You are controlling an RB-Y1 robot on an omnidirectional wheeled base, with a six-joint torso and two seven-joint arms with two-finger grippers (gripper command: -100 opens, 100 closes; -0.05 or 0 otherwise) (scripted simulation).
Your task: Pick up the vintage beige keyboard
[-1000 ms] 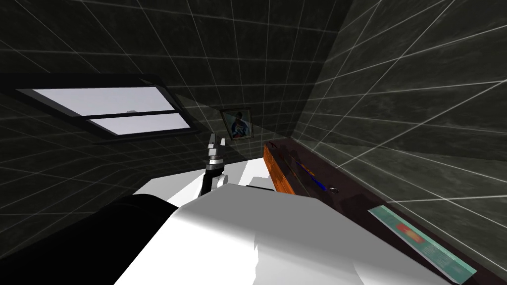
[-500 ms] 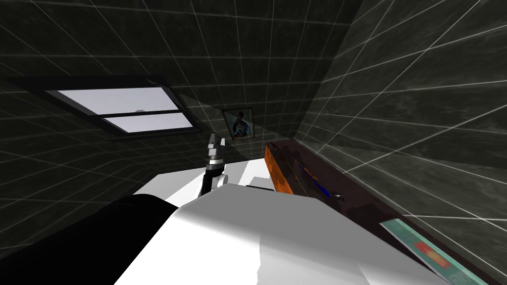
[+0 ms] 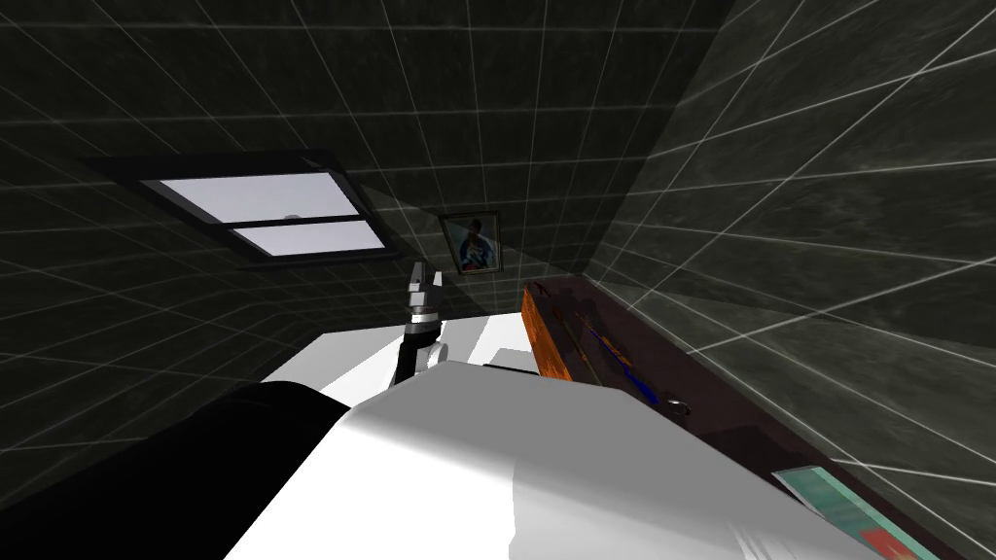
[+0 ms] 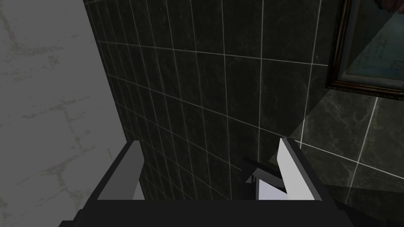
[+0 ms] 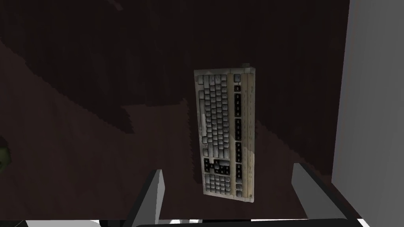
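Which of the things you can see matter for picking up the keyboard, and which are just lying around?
For the job: beige keyboard on the dark tabletop; right gripper, open, pointed at it.
Lying about: teal flat item, blue pen-like thing, framed picture, window; left gripper, open, raised.

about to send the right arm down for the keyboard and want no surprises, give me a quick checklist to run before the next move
1. Open right pincer: ok, its fingers stand well apart.
2. Aim at the keyboard: ok, it lies on the dark surface ahead, between the lines of the two fingers.
3. Grip direction: ok, the fingers face its long edges.
4. Gap wide enough: cannot tell, the keyboard is farther off than the fingertips.
5. Fingers at the keyboard: not ok, they are apart from it.
6. Free left pincer: ok, open, holding nothing.
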